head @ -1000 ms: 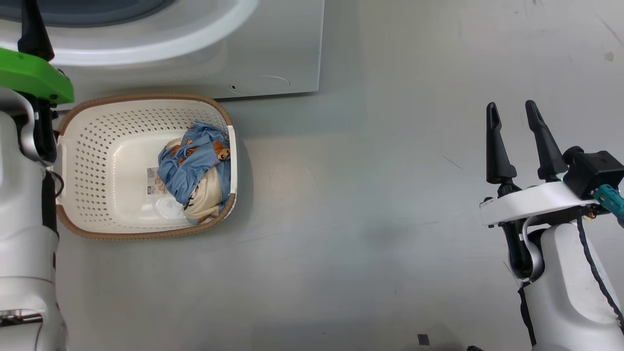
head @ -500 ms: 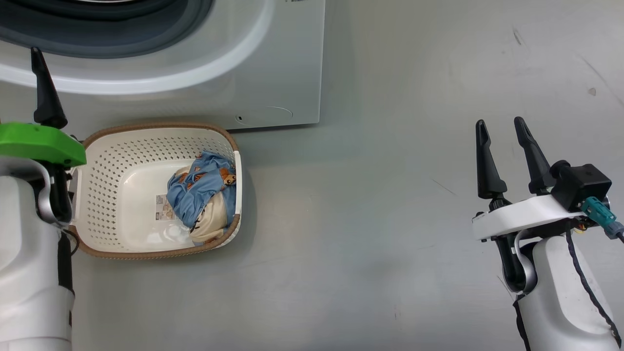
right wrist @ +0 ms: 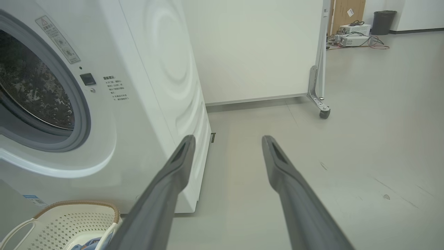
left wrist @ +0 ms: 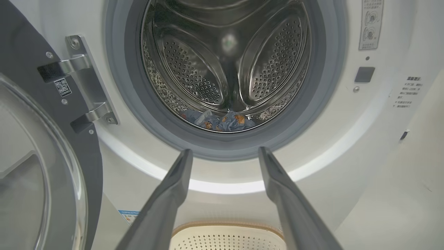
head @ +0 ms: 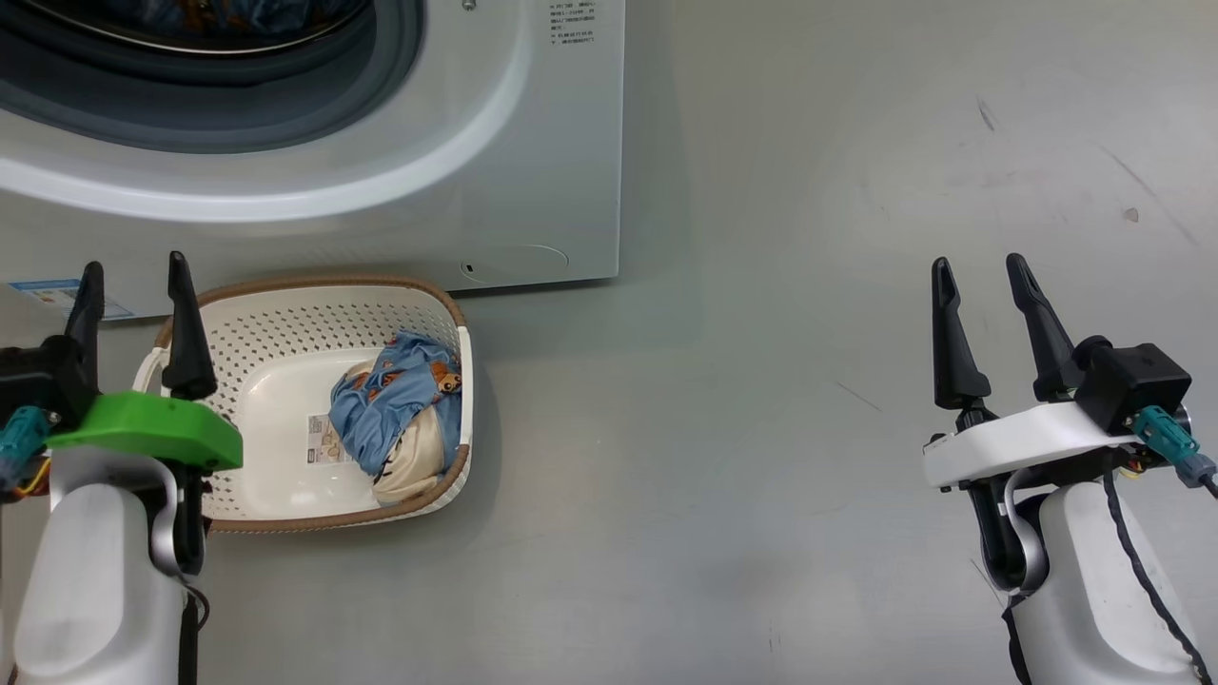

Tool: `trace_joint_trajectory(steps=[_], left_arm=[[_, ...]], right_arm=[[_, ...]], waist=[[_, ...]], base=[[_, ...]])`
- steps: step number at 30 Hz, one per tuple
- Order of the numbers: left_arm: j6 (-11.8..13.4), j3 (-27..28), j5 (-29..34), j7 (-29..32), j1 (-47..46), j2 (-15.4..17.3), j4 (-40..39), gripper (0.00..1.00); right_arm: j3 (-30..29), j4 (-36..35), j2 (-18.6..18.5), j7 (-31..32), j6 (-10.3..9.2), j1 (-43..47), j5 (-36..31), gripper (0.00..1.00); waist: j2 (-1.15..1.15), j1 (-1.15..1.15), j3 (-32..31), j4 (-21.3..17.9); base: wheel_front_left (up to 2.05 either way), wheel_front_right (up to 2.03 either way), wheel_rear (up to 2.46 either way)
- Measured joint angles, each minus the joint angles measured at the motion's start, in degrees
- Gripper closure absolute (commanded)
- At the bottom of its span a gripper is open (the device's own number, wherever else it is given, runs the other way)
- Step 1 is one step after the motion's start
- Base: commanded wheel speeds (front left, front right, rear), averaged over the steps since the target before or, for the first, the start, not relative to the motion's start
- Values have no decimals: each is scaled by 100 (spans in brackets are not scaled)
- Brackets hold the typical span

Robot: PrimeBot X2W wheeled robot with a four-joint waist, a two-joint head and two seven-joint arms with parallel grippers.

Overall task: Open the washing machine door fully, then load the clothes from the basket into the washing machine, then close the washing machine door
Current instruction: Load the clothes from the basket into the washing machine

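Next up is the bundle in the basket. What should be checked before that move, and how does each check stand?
1. Round black-rimmed glass washing machine door swung clear of the grey rubber-ringed drum mouth: ok.
2. Door opened fully: cannot tell.
3. Light blue bear-print fabric bundle lying uncovered in the cream perforated plastic basket: ok.
4. Left gripper open, empty: ok.
5. Right gripper open, empty: ok.
6. Other blue bundle inside the drum: ok.

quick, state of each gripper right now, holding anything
Left gripper: open, holding nothing.
Right gripper: open, holding nothing.
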Motion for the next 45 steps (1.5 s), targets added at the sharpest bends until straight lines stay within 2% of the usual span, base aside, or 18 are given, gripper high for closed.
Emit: trace_joint_trajectory(steps=[5, 18, 45], left_arm=[[0, 14, 167, 0, 414, -18, -280, 0], [0, 143, 338, 0, 1297, -314, -949, 0], [0, 245, 364, 0, 1917, -479, -1484, 0]], right_arm=[[37, -20, 2, 0, 0, 33, 1, 0], [35, -32, 4, 0, 0, 282, 0, 0], [1, -148, 8, 0, 0, 339, -93, 0]], waist=[[0, 0, -92, 16], [0, 0, -418, -44], [0, 0, -456, -40]], base=[[0, 0, 0], [0, 0, 0], [0, 0, 0]])
